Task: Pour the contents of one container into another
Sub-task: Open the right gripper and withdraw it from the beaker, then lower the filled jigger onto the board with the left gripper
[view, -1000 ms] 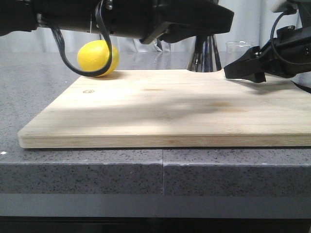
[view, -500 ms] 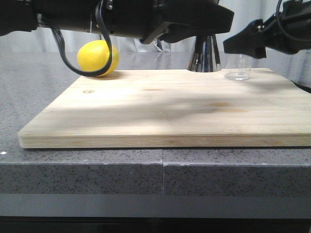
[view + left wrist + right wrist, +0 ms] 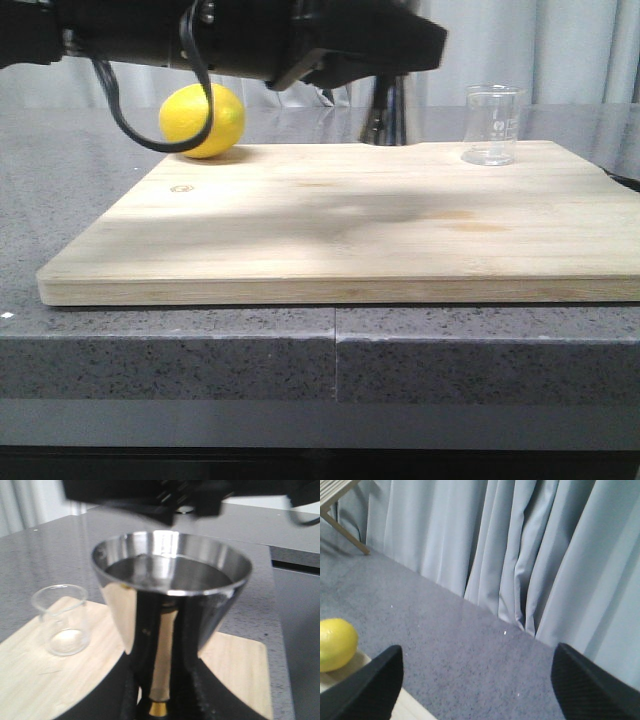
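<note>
Landmark: the pale wooden cutting board [image 3: 340, 225] lying on the grey speckled stone tabletop [image 3: 60, 190]; I place everything against it

Left end effector [image 3: 160, 700]: my fingers [image 3: 200, 695] are closed on the narrow waist of the tall shiny stainless-steel hourglass jigger [image 3: 170, 605], right at its gold band; in the front view this arm hangs low over the board's far edge and hides most of the jigger

Jigger: upright in my grip near the middle of the board's far edge; its foot is off the board; the upper cup looks dark inside, and I cannot tell if it holds liquid

Small clear glass beaker [image 3: 492, 125]: standing upright at the board's far right corner, apart from the jigger, nothing holding it; it looks empty or nearly so

Right end effector [image 3: 475, 680]: its two dark fingers stand wide apart with nothing between them, pointing toward the curtain beyond the board; it is out of the front view

Round yellow lemon [image 3: 203, 120]: at the board's far left corner, clear of the work

Step in hand, as I judge it: carrying the jigger to set it down on the board, beaker not gripped

Next move calls for: lowering the jigger upright onto the board with my left end effector, then opening its fingers to release it
</note>
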